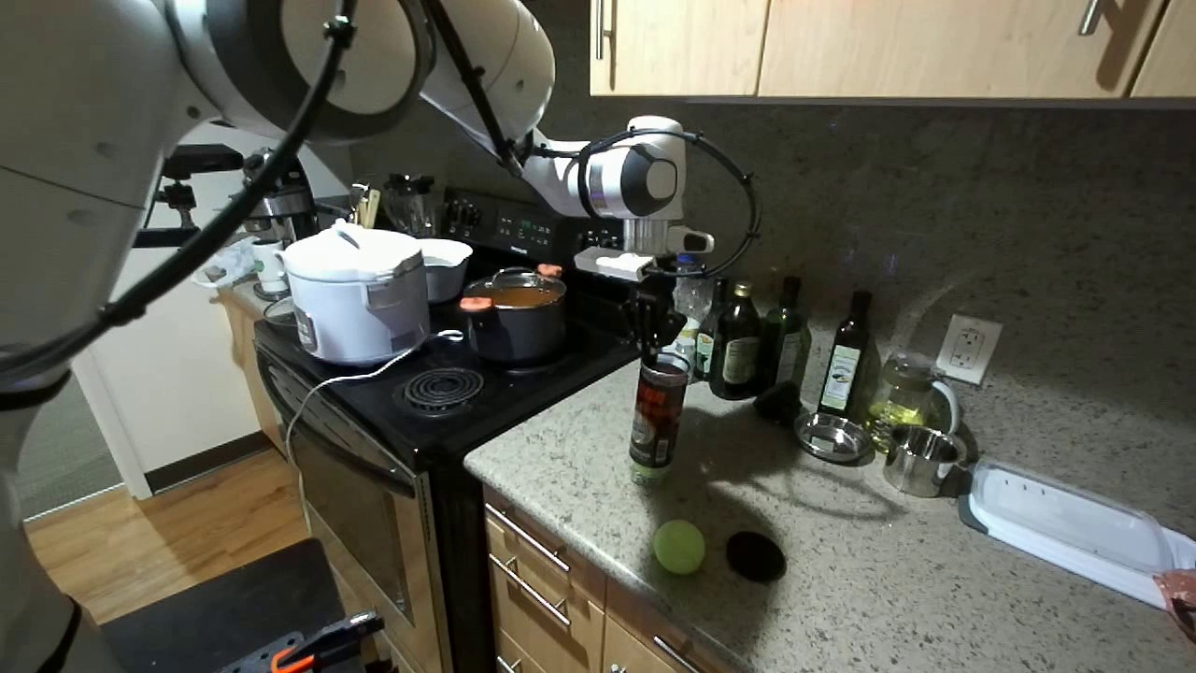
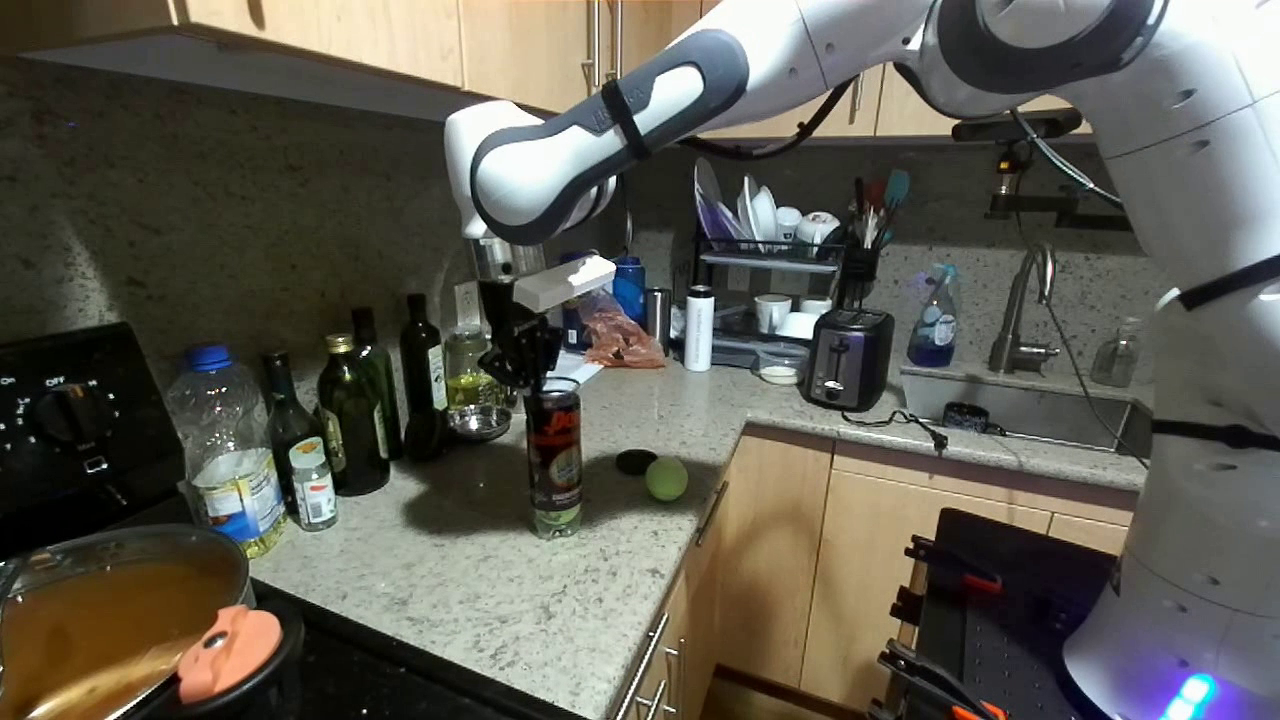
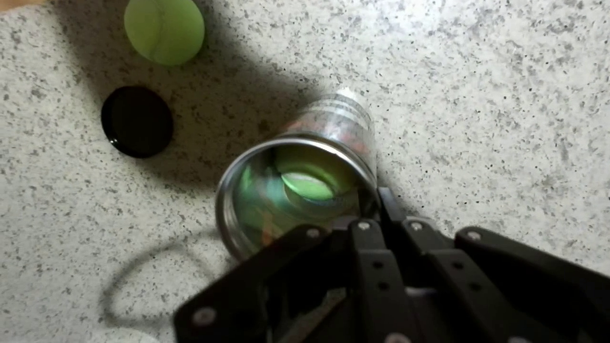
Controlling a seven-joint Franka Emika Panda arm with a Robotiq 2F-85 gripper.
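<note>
In the wrist view we see our tool (image 3: 379, 202) clenched on the rim of a clear printed can (image 3: 333, 126), one finger inside it and the other outside, with something green (image 3: 307, 186) showing down within. In both exterior views we find this can close to upright over the tabletop (image 2: 450, 580), though we cannot tell whether its base touches. Near it lie a green tennis ball (image 3: 164, 31) and, just beside that, a black disc (image 3: 137, 122), while dark bottles (image 1: 738, 350) stand along the stone backsplash (image 1: 897, 196).
</note>
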